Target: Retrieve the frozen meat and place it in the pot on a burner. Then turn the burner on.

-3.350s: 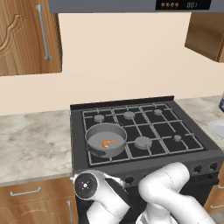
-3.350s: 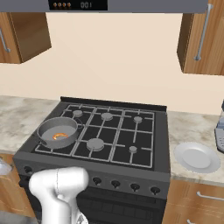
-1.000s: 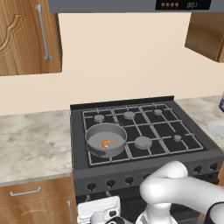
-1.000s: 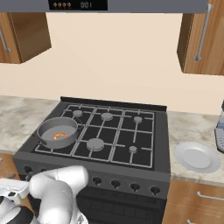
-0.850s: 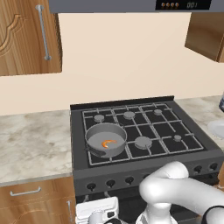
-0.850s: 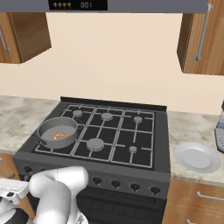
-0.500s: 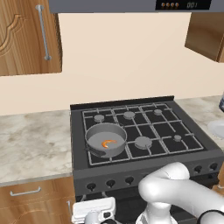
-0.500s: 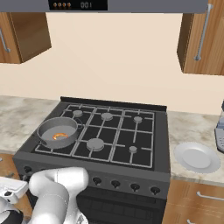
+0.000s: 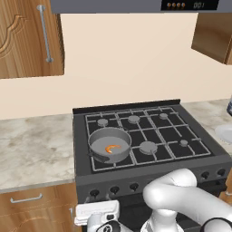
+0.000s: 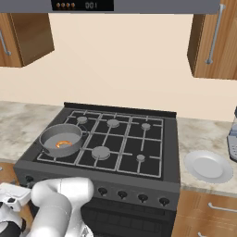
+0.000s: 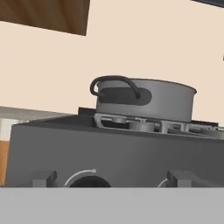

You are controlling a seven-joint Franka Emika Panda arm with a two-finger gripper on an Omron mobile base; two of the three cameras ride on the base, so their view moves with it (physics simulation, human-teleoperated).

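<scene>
The grey pot (image 9: 110, 144) sits on the stove's front left burner, and the small orange frozen meat (image 9: 112, 148) lies inside it. From the right side, the pot (image 10: 61, 137) and the meat (image 10: 61, 144) show the same way. My gripper (image 9: 97, 211) hangs low in front of the stove's control panel, below the pot, with its fingers pointing at the knobs. The hand view looks up at the pot (image 11: 148, 99) and its dark handle, with the left knobs (image 11: 83, 179) close ahead at the bottom.
The black stove (image 9: 181, 156) has a row of knobs (image 10: 121, 194) along its front. A white plate (image 10: 208, 166) lies on the right counter. Marble counter (image 9: 31, 149) spreads left of the stove, with wooden drawers (image 9: 27, 199) beneath and cabinets above.
The hand has sunk from counter height to in front of the knob panel and edged slightly left. The pot and the meat have not moved.
</scene>
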